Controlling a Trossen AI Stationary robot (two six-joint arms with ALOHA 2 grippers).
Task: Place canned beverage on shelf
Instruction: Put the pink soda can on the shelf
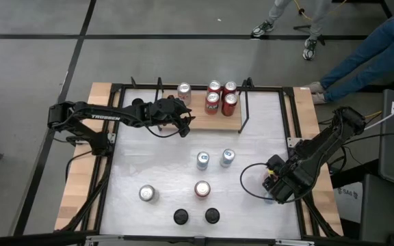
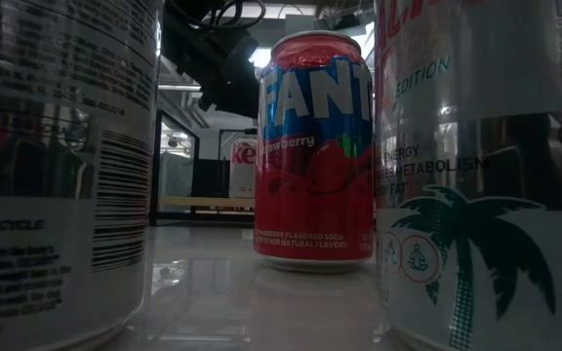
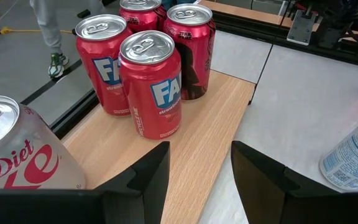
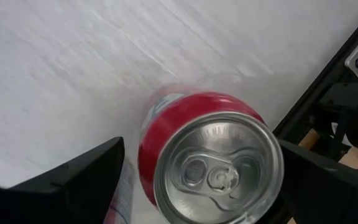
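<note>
The shelf [image 1: 232, 124], a small wooden board with black rods, stands at the table's far middle. On it stand a silver Diet Coke can [image 3: 17, 155] and several red cans [image 3: 151, 81]. My left gripper [image 3: 201, 165] hovers partly closed over the shelf's front part, just near of these cans, with nothing between its fingers. At the table's right near side my right gripper [image 4: 201, 180] points down, open, over an upright red can [image 4: 213, 158]. Its fingers stand on either side of the can's top. In the high view my right gripper [image 1: 277, 190] hides that can.
Loose cans stand on the white table: two blue-white ones [image 1: 215, 159] in the middle, a silver one [image 1: 147, 193] and a red one [image 1: 202, 189] nearer, two dark-topped ones [image 1: 196, 216] at the near edge. The black frame rail [image 4: 347, 50] runs close beside the right gripper.
</note>
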